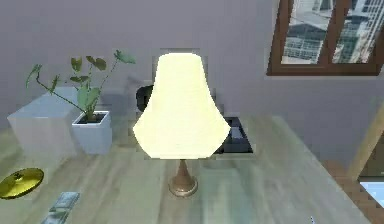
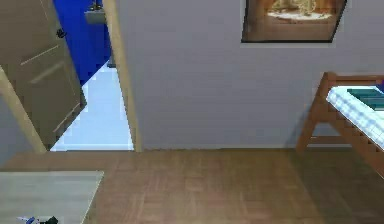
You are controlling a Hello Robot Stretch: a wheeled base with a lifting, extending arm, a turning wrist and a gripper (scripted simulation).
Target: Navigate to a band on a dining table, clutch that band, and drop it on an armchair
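A pale wooden table (image 1: 285,175) spreads across the forward view. On it stands a lamp (image 1: 181,110) with a cream shade and a brown foot. At the table's near left edge lies a small grey-green thing (image 1: 62,205); its shape is too small to tell. A corner of the same pale table (image 2: 45,190) sits at the arm side view's bottom left, with small dark and blue bits (image 2: 40,220) at its near edge.
On the table are a potted plant (image 1: 88,110) in a white pot, a white box (image 1: 42,125), a yellow dish (image 1: 20,183) and a flat dark item (image 1: 235,135). A window (image 1: 325,35) is at the back right. An open doorway (image 2: 95,95), a wall picture (image 2: 293,18) and a wooden bed (image 2: 350,110) border brown floor.
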